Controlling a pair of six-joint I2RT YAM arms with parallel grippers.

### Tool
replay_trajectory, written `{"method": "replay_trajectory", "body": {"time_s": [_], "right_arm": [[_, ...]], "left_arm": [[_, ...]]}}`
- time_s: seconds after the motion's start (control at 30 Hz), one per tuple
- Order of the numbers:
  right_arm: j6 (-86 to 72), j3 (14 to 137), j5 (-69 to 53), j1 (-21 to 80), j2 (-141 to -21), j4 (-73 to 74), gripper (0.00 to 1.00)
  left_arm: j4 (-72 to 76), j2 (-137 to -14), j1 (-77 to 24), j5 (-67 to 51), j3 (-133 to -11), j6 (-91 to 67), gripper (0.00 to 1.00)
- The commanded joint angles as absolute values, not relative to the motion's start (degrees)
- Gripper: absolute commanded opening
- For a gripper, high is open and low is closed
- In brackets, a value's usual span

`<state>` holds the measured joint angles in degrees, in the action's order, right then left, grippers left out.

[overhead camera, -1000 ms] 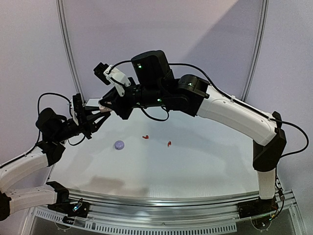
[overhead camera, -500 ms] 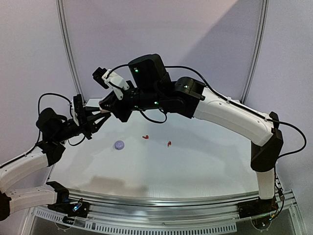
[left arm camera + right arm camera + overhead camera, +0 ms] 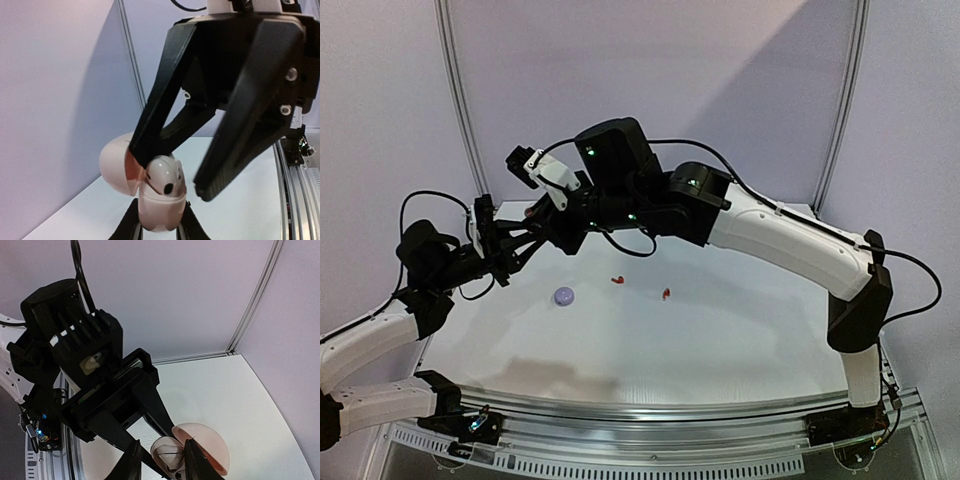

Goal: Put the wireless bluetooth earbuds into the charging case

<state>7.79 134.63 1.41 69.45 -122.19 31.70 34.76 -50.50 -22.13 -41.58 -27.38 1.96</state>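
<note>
We see the white table (image 3: 720, 340) beneath both raised arms. The left gripper (image 3: 160, 227) is clamped on the base of an open white charging case (image 3: 157, 212), whose lid (image 3: 114, 161) is hinged back. The right gripper (image 3: 162, 460) has its fingers spread over that case, one finger touching a white earbud (image 3: 162, 176) seated inside. On the table, well apart from the held case, lie a round lilac case (image 3: 565, 296), a red earbud (image 3: 617, 280) and a second red earbud (image 3: 666, 293).
</note>
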Motion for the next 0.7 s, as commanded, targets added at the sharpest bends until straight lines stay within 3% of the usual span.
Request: {"method": "replay_trajectory", "body": {"time_s": [0.0,0.43,0.53,0.67], "right_arm": [[7.6,136.0,3.5,69.7,-124.2,32.9,0.33],[0.3,137.2,0.7,68.9,-118.0,22.1,0.4],[-5.0,135.7,1.7,67.0,-117.2,22.7,0.4],[-12.4,135.5,6.5,64.8,-118.6,29.0,0.4]], "left_arm": [[36.2,-50.0,-22.8,-42.7,-29.1,0.8,0.0],[30.0,-49.8,-22.6,-37.9,-25.5,-4.4,0.0],[30.0,-49.4,-22.6,-40.9,-25.7,2.8,0.0],[25.0,-48.1,-22.8,-46.1,-26.2,27.9,0.0]]}}
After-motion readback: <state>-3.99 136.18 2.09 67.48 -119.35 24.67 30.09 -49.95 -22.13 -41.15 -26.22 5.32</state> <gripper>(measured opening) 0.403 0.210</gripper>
